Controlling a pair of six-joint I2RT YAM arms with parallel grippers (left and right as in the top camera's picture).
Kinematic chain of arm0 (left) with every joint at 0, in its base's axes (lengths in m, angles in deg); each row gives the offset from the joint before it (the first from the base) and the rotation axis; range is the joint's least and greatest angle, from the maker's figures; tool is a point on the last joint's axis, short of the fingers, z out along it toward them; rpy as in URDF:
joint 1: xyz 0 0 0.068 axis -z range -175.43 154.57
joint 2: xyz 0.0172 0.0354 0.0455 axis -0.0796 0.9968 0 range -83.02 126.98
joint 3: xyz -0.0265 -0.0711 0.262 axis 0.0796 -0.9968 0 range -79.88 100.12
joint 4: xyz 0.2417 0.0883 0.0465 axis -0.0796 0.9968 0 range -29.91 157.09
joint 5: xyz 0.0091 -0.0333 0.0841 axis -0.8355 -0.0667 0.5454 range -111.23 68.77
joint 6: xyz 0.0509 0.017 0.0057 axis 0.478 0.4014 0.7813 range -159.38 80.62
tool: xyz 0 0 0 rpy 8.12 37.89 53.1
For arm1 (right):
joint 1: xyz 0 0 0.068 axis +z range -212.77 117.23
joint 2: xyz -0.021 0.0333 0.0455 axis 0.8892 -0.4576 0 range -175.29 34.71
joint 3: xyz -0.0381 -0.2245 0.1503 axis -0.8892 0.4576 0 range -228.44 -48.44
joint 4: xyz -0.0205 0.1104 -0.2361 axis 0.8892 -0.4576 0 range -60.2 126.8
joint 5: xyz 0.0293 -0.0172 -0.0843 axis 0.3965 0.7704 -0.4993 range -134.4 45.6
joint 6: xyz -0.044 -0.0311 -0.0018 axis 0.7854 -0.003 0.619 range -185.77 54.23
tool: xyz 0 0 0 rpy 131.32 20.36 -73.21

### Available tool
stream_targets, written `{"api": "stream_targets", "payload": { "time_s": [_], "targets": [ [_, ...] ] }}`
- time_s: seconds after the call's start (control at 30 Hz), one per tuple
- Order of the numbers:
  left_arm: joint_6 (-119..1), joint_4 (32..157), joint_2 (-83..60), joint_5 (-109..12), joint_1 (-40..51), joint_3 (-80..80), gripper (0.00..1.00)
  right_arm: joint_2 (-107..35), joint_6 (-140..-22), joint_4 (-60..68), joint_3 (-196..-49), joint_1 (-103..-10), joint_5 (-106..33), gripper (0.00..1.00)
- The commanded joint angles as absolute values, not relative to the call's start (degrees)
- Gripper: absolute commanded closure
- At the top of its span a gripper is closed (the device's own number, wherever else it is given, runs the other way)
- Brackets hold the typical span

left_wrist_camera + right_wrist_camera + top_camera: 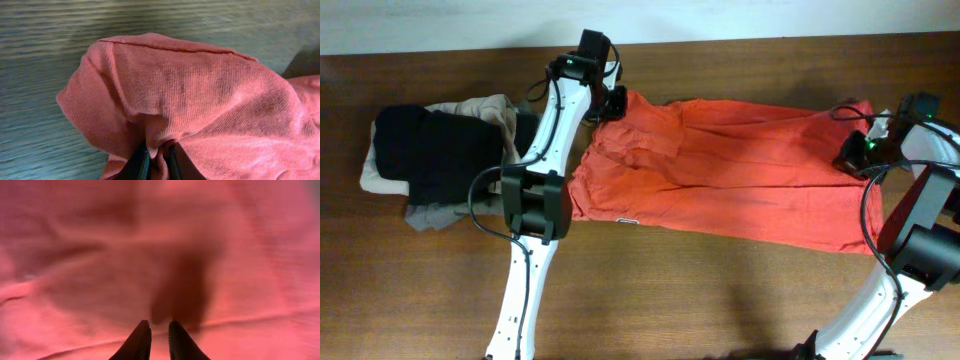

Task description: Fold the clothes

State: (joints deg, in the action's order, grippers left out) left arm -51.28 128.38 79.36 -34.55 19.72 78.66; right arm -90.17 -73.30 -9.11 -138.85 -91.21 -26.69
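Now then, the red-orange T-shirt (720, 170) lies spread sideways across the middle of the table (720, 310), rumpled rather than flat, with a pile of folded garments (430, 155) just off its left end. Up at the far left corner the left gripper (613, 103) is nipped tight on the cloth. Its wrist view shows a fold squeezed between the dark fingers (142, 162), with a stitched edge draped over the top like a hood. Over at the other end the right gripper (855, 155) sits on the shirt's far right part, jaws drawn in narrow, and its dark shadow falls on the cloth beyond the tips. That reads as empty jaws, though the view is too blurred to swear to it. As for handling, this looks a thin, light knit, floppy, with no stiffness at all. It will likely sag from whichever points are held, and any unsupported part will trail and bunch. It seems neither fragile nor slippery, so the ribbed cotton should seat well in a small pinch. Best holds, I'd say, are corners and seamed edges, where doubled cloth gives the fingers something to bite, with both ends lifted together to hold the panel taut.
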Motion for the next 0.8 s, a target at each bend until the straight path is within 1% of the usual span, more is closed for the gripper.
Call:
{"api": "stream_targets", "payload": {
  "time_s": [0.0, 0.03, 0.07, 0.1, 0.17, 0.27, 0.37, 0.4, 0.43, 0.47, 0.53, 0.6, 0.67, 0.77],
  "targets": [
    [-55.6, 129.0, 84.1, -27.4, 17.5, 77.7, 0.86, -90.0, -73.8, -9.2, -138.7, -90.9, -32.0, 0.82],
    [-55.9, 129.0, 84.1, -27.6, 17.3, 77.7, 0.85, -90.0, -73.8, -9.3, -138.7, -90.9, -32.0, 0.82],
    [-55.8, 129.1, 84.1, -28.5, 17.2, 78.0, 0.78, -90.0, -73.8, -9.4, -138.7, -90.9, -31.8, 0.82],
    [-55.5, 129.1, 84.1, -29.5, 17.1, 78.5, 0.68, -89.9, -73.7, -9.5, -138.8, -90.9, -31.1, 0.82],
    [-53.5, 129.4, 84.1, -33.2, 17.1, 80.5, 0.53, -89.6, -73.6, -10.1, -139.2, -91.1, -28.5, 0.82],
    [-53.0, 131.9, 84.1, -37.8, 17.1, 85.9, 0.41, -87.9, -71.9, -10.4, -140.6, -91.8, -20.9, 0.81],
    [-53.0, 135.5, 84.1, -39.2, 17.1, 93.0, 0.32, -86.0, -71.7, -10.4, -142.7, -92.5, -14.8, 0.69],
    [-53.0, 136.1, 84.1, -38.2, 17.1, 95.9, 0.25, -85.3, -71.7, -10.4, -144.0, -92.8, -13.4, 0.62],
    [-53.0, 135.9, 84.1, -37.8, 16.9, 97.4, 0.21, -85.1, -71.7, -10.4, -145.0, -92.8, -13.0, 0.56],
    [-53.0, 135.4, 84.1, -37.7, 16.8, 98.3, 0.20, -85.0, -71.7, -10.5, -145.8, -92.7, -13.0, 0.52],
    [-53.0, 132.9, 84.1, -37.8, 16.1, 98.6, 0.19, -85.0, -71.7, -10.3, -146.8, -92.7, -13.1, 0.49],
    [-53.0, 130.9, 84.7, -38.3, 15.5, 98.2, 0.18, -85.0, -71.7, -9.6, -146.8, -92.7, -13.1, 0.44],
    [-52.7, 129.0, 85.9, -39.4, 15.1, 98.2, 0.18, -85.1, -71.7, -8.8, -146.8, -92.7, -13.6, 0.41],
    [-50.7, 127.0, 87.6, -42.0, 14.9, 98.2, 0.18, -85.1, -71.7, -7.1, -146.8, -92.8, -14.3, 0.40]
  ]
}}
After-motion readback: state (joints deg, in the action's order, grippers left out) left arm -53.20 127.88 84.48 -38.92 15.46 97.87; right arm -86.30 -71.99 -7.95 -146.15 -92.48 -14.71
